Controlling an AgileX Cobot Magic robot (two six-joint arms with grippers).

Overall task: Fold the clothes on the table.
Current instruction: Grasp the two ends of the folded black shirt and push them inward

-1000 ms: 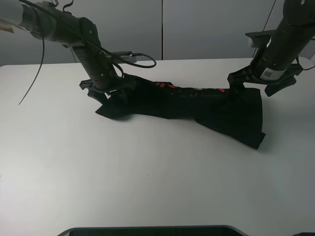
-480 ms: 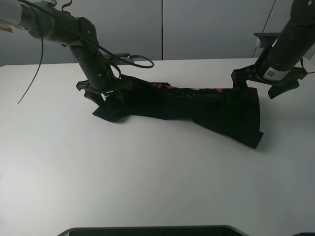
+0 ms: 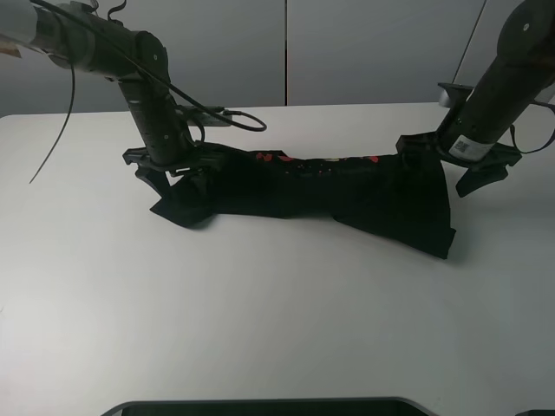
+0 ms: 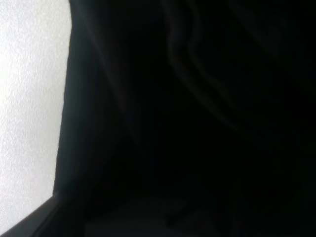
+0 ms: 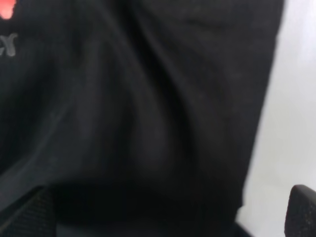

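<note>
A black garment with red print lies stretched across the white table, in a band between my two grippers. My left gripper is open at its left end, low over the table. My right gripper is open over its right end, where the cloth fans out wider. In the left wrist view black cloth fills the frame and hides the fingers. In the right wrist view the folded cloth shows a bit of red print and two dark fingertips.
A black cable loops off the left arm above the table. A dark flat object sits at the table's front edge. Grey wall panels stand behind the table's far edge.
Both grippers have moved left and slightly down, and the garment has shifted leftward across the table. The band between them stays stretched out.
</note>
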